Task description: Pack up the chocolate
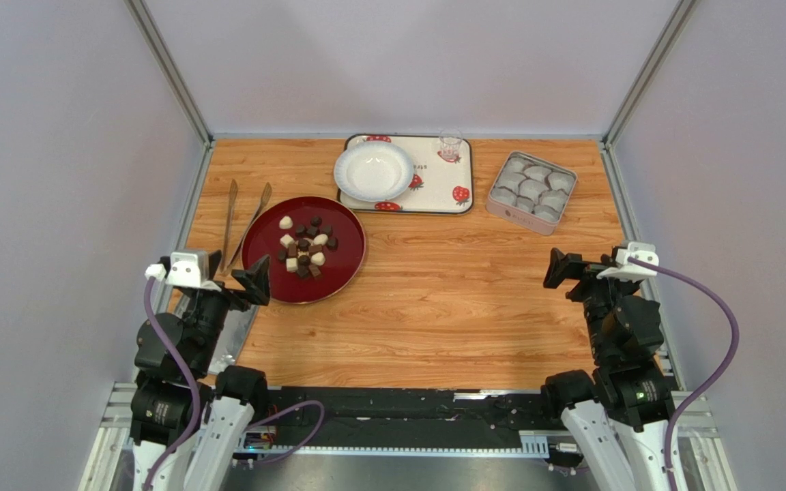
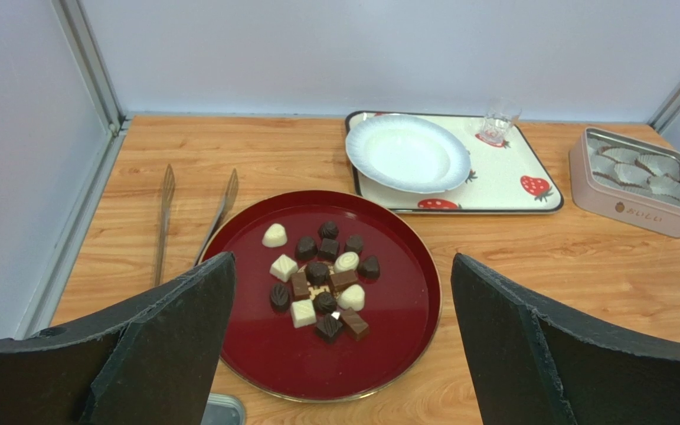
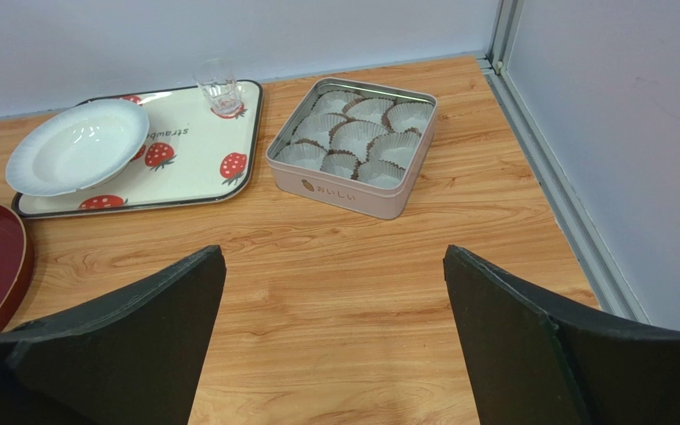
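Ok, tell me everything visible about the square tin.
The square tin is pale pinkish metal with rounded corners, lidless, small brown lettering on its front wall. Nine empty silvery-white paper cups fill it in three rows. It sits flat on the wooden table, far right, beside the strawberry tray without touching it.

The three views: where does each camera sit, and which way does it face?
Top external: above and behind, looking down at the wooden table; both arms show.
Left wrist: low, facing away over the round dark-red plate of chocolate; open left gripper frames it.
Right wrist: low, facing the square tin of paper cups; open right gripper frames it.
Both wrist views share the white bowl on the strawberry-print tray.
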`<state>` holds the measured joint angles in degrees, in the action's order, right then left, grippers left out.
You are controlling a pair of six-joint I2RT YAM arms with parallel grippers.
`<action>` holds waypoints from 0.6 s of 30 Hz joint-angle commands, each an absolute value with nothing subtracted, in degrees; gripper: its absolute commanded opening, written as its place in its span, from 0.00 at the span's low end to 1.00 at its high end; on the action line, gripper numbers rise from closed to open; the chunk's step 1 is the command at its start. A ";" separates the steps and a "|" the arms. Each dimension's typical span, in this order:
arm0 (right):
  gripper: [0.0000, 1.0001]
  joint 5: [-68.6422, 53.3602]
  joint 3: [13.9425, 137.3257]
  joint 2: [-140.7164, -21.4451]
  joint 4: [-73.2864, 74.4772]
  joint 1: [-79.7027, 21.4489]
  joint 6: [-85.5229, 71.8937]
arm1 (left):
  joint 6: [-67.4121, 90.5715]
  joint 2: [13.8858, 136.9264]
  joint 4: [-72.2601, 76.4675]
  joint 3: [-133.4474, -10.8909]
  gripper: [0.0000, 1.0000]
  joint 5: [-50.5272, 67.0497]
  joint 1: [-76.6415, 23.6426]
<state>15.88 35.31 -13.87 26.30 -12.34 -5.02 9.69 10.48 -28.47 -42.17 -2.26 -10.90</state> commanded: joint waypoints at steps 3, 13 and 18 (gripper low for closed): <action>1.00 14.77 37.62 -14.85 26.02 -12.66 -4.39 | 8.70 8.44 -28.21 -43.86 0.99 -3.34 -12.22; 1.00 14.24 38.06 -16.26 26.63 -12.57 -4.57 | 9.05 5.98 -28.65 -43.77 0.99 -5.18 -14.41; 1.00 11.87 40.51 -22.73 26.72 -12.66 -5.71 | 9.23 5.19 -29.00 -43.68 0.99 -6.42 -14.85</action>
<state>14.26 36.53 -17.30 27.27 -12.34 -5.13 9.72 6.07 -29.04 -42.17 -4.91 -14.35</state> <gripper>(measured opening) 0.993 0.990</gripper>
